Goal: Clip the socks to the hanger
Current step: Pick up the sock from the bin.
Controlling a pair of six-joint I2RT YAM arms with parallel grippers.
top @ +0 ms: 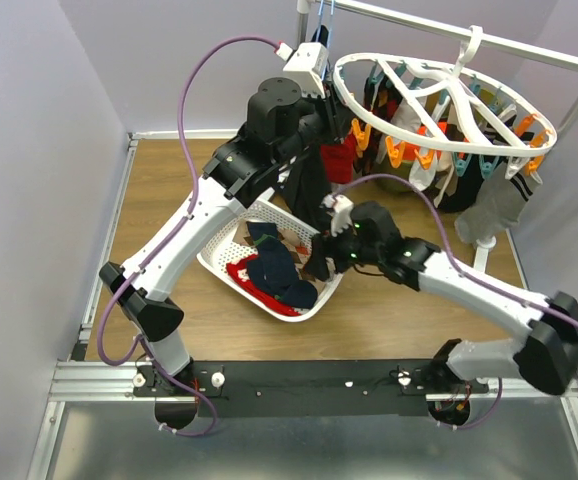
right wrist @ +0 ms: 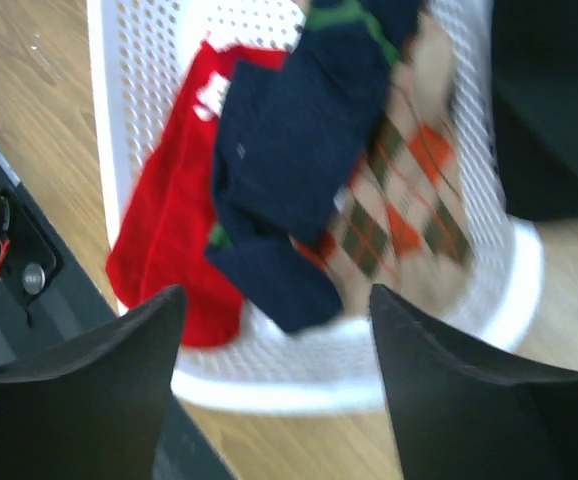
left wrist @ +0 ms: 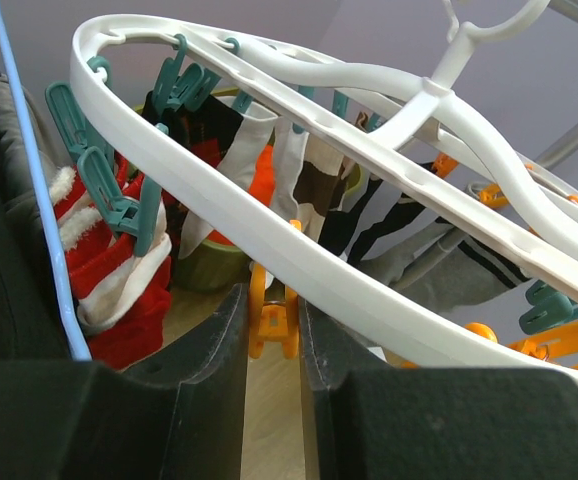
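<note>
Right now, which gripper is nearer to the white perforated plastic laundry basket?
Right. The right gripper hovers open just above the basket, over the socks inside. The left gripper is raised beyond it at the white oval plastic hanger, closed on an orange clip.

Left arm [top: 194,215] raised, reaching toward 1 o'clock; left gripper [left wrist: 274,300] closed narrow on orange plastic clip [left wrist: 272,322]. Right arm [top: 479,295] stretched toward 10 o'clock; right gripper [right wrist: 274,295] pointed down, jaws wide apart.

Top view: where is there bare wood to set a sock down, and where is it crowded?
Free: the wood between the left wall and the basket; the strip between basket and base plate. Crowded: under the hanger, among hung socks.
</note>
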